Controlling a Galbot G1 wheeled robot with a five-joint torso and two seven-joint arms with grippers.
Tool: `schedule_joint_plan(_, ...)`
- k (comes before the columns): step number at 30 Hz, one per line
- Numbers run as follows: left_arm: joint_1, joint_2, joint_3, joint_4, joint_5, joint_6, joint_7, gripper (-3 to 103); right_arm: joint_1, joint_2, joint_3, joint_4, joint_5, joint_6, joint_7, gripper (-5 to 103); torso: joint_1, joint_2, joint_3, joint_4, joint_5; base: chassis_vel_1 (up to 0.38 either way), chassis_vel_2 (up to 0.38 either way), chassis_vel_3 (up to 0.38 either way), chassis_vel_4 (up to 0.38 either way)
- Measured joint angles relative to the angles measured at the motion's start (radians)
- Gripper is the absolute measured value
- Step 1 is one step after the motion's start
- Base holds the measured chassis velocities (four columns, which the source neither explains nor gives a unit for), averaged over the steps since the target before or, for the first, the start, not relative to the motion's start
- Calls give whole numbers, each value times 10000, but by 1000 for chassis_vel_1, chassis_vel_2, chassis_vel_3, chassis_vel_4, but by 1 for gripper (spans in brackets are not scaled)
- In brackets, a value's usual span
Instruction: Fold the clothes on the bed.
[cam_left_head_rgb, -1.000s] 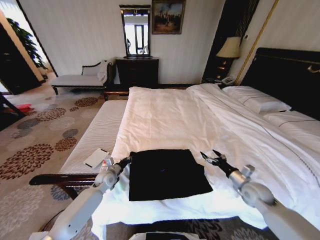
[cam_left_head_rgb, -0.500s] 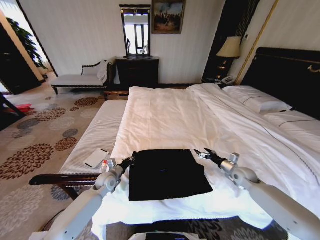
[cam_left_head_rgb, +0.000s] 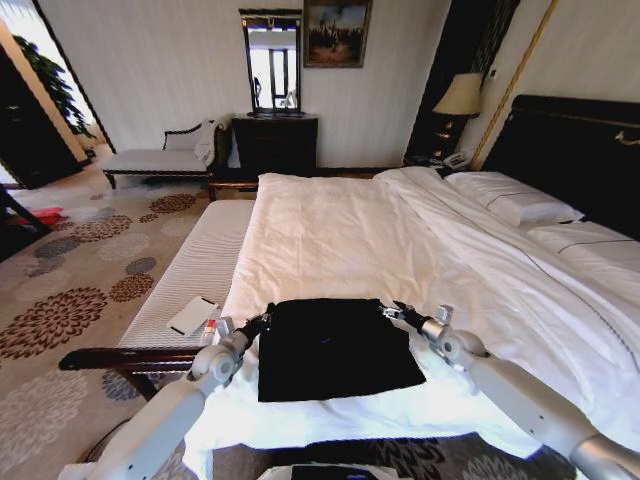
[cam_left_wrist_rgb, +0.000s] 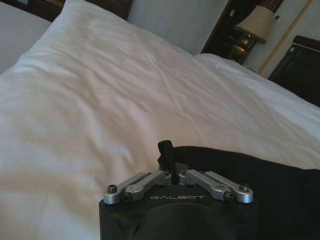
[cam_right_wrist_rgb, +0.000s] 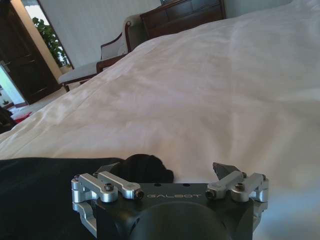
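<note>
The clothes (cam_left_head_rgb: 332, 347) are a black T-shirt lying in a flat folded rectangle near the foot of the white bed (cam_left_head_rgb: 340, 225). My left gripper (cam_left_head_rgb: 262, 321) is at the shirt's far left corner. In the left wrist view this gripper (cam_left_wrist_rgb: 166, 150) is shut, its fingertips pinched together on the edge of the black fabric (cam_left_wrist_rgb: 260, 190). My right gripper (cam_left_head_rgb: 391, 310) is at the shirt's far right corner. In the right wrist view it (cam_right_wrist_rgb: 182, 167) stands open, one finger over the black fabric (cam_right_wrist_rgb: 40, 195) and the other over the white sheet.
A white-cushioned bench (cam_left_head_rgb: 195, 265) runs along the bed's left side, with a notepad (cam_left_head_rgb: 192, 315) and a small bottle (cam_left_head_rgb: 210, 326) on it. Pillows (cam_left_head_rgb: 515, 205) and a dark headboard (cam_left_head_rgb: 580, 150) are to the right. A dresser (cam_left_head_rgb: 275, 142) stands at the far wall.
My right gripper has moved left across the sheet and reached the shirt's far right corner. The left gripper has stayed at the far left corner. The shirt has not moved.
</note>
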Motion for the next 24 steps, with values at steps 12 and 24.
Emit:
schedule_joint_plan(12, -16, 82, -16, 60, 45, -5, 74, 1, 409, 250, -544, -357, -314, -27, -75, 94, -1, 1, 0, 0, 1, 0, 0, 0, 0)
schedule_joint_plan(24, -88, 36, 36, 102, 25, -5, 58, 1, 342, 300, -525, -337, -368, -51, -142, 56, -1, 0, 0, 0, 2, 0, 0, 0, 0)
